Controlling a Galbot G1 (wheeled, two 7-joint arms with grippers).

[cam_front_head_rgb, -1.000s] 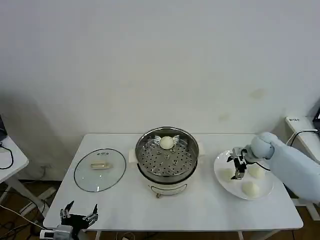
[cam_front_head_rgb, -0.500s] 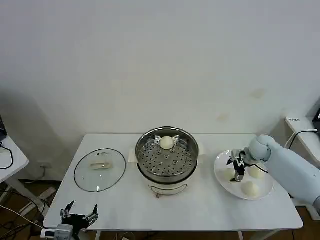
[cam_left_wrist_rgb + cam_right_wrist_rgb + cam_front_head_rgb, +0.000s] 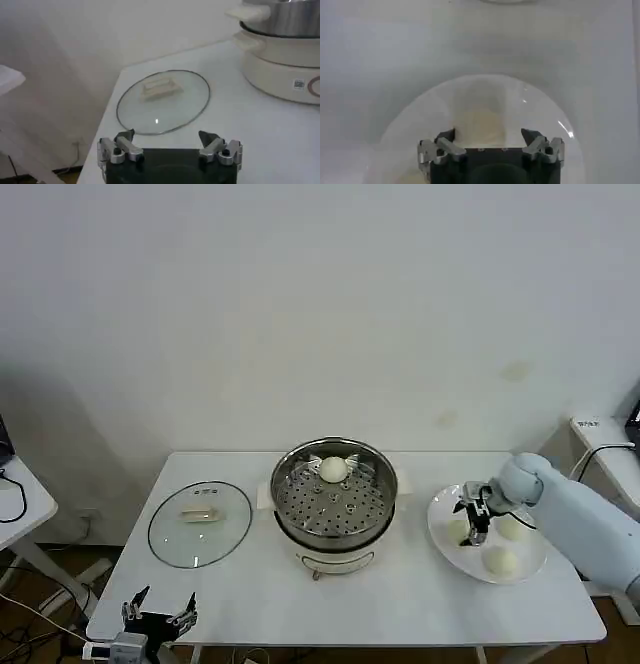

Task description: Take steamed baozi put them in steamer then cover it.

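Your right gripper (image 3: 470, 521) hangs over the white plate (image 3: 440, 536) with its jaws spread apart, straddling one steamed baozi (image 3: 479, 126) that lies on the plate just ahead of the fingers; nothing is gripped yet, so judge this as the approach for a pick. Two more buns (image 3: 502, 560) rest on the plate nearby; a fourth bun (image 3: 333, 469) already sits in the steamer (image 3: 334, 496), toward its far side, leaving basket space free. The cover (image 3: 199, 522) lies flat on the table (image 3: 400, 604), well apart, keeping the pot open for loading. Your left gripper (image 3: 157, 615) waits, fingers spread and empty, at the table's near edge beside the cover.
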